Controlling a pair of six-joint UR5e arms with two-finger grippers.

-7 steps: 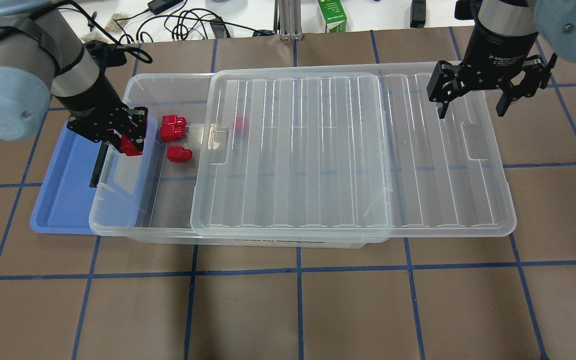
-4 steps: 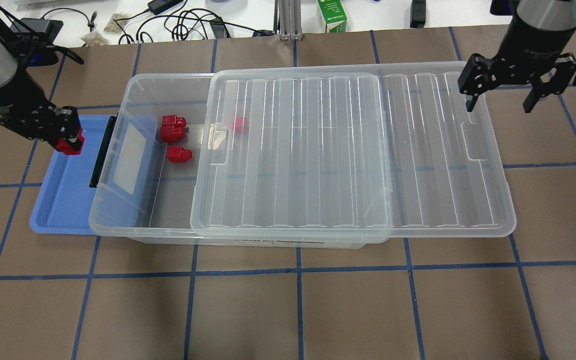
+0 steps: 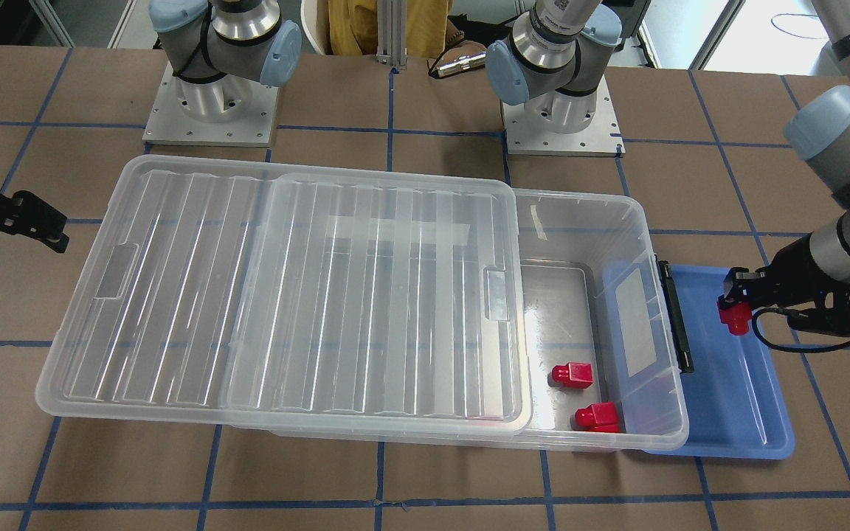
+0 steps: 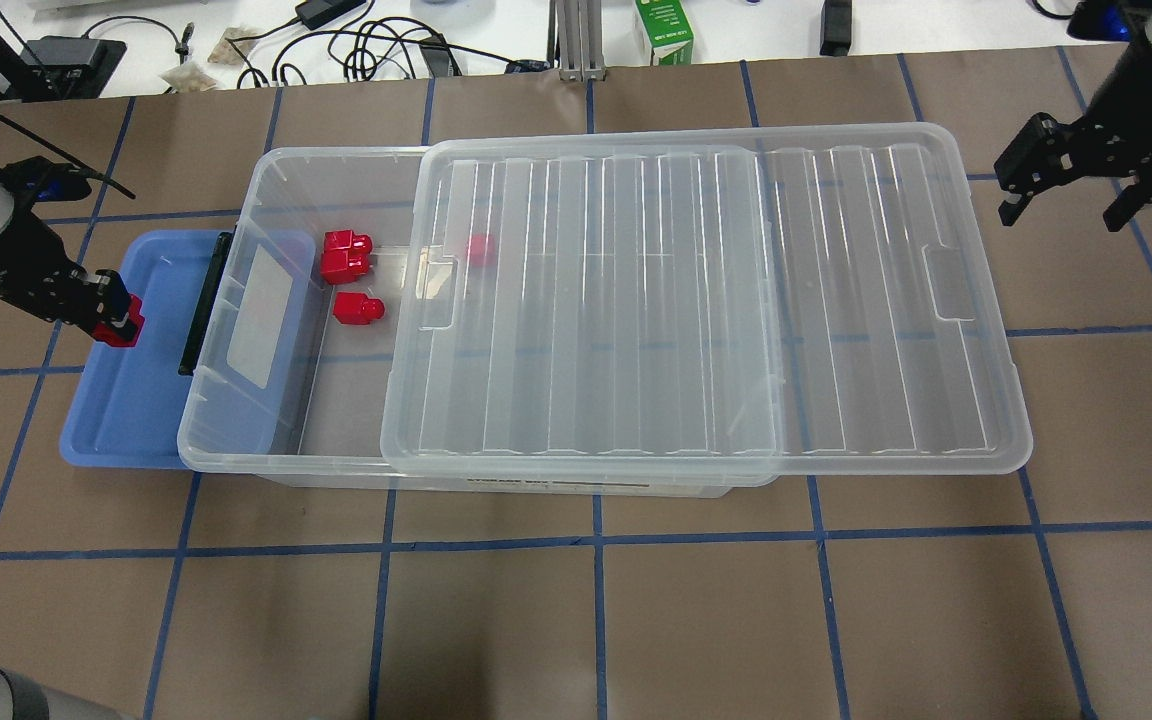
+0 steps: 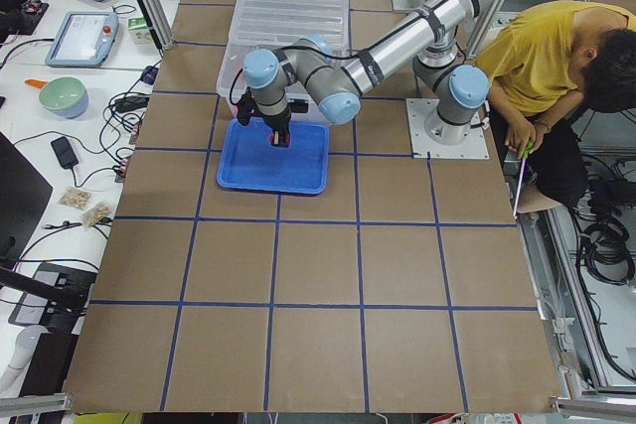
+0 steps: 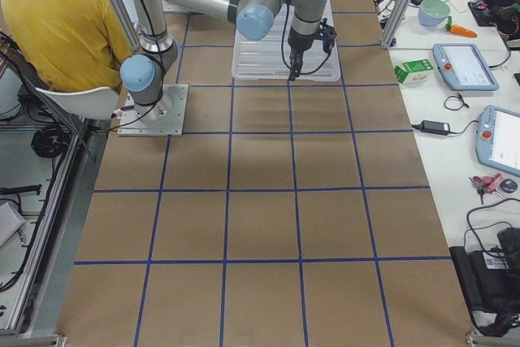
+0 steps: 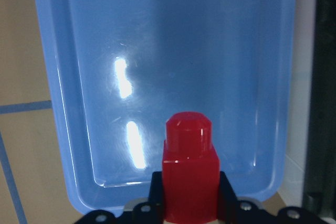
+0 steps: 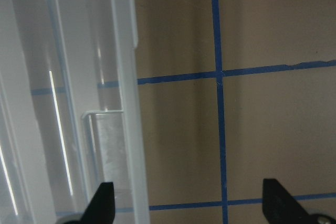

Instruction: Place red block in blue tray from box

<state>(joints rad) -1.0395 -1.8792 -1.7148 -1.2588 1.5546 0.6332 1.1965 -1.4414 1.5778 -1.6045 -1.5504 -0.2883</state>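
Observation:
My left gripper (image 4: pixel 116 318) is shut on a red block (image 4: pixel 123 326), held just above the far left part of the blue tray (image 4: pixel 126 420). The left wrist view shows the red block (image 7: pixel 190 177) stub forward over the blue tray (image 7: pixel 157 51) floor. The box (image 4: pixel 276 170) stands beside the tray, its lid (image 4: pixel 696 300) slid right, leaving the left end uncovered. Several more red blocks (image 4: pixel 346 255) lie inside, one blurred under the lid. My right gripper (image 4: pixel 1061 218) hangs open off the lid's far right corner, holding nothing.
The box's black latch (image 4: pixel 204 305) overhangs the tray's right edge. Cables, a green carton (image 4: pixel 664 30) and small devices lie beyond the table's far edge. A person in yellow (image 5: pixel 542 57) sits behind the robot bases. Brown table with blue tape lines stretches in front.
My left gripper carried the red block from the box's left end leftward and out over the blue tray. My right gripper moved right, off the lid, still open.

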